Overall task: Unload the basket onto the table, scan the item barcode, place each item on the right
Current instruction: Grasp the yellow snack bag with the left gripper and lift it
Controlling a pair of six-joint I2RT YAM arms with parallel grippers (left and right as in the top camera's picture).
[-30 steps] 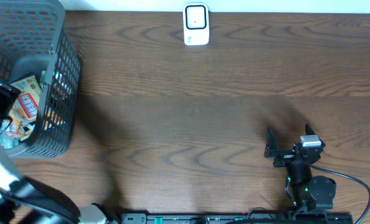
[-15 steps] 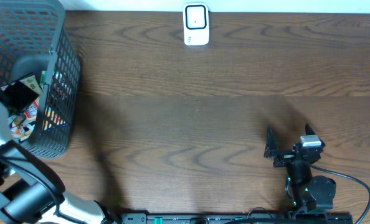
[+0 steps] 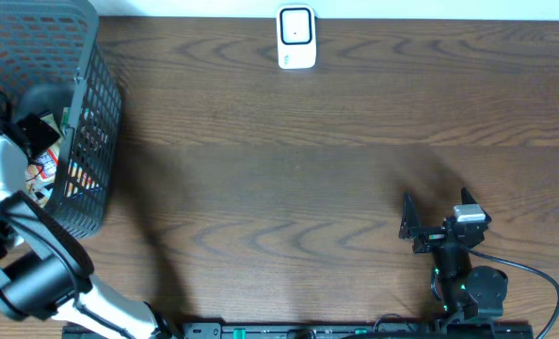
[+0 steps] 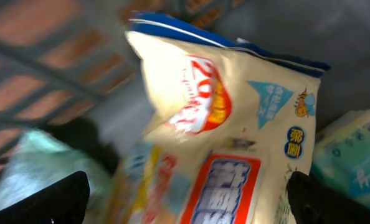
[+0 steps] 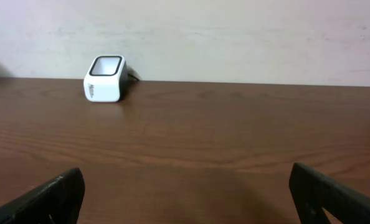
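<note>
**Left tool spread over packet inside basket; right tool idle above worktop**

The left tool [image 4: 185, 205] is inside the dark mesh basket [image 3: 91, 122], which stands at the far left end of the wooden worktop [image 3: 308, 169]. In the left wrist view its two fingers [image 4: 48, 199] show at the bottom corners of the frame, spread wide apart and pinching nothing. Just beyond them lies a cream snack packet [image 4: 228, 124] with red, blue and yellow print, resting on the basket contents. The view is blurred, so whether the fingers touch the packet cannot be told. No barcode can be made out on its visible face. A pale green and white pack [image 4: 353, 149] lies just beside it on the right. The overhead view shows printed packets [image 3: 42, 171] through the basket opening, partly covered by the left arm.

The white scanner [image 3: 296, 38] stands at the far edge of the worktop, near the middle and well apart from the basket. The right wrist view shows it upright, with its dark window on top.

The right tool [image 3: 437, 209] is held above the near right side of the worktop. Its jaws are spread and hold nothing
</note>
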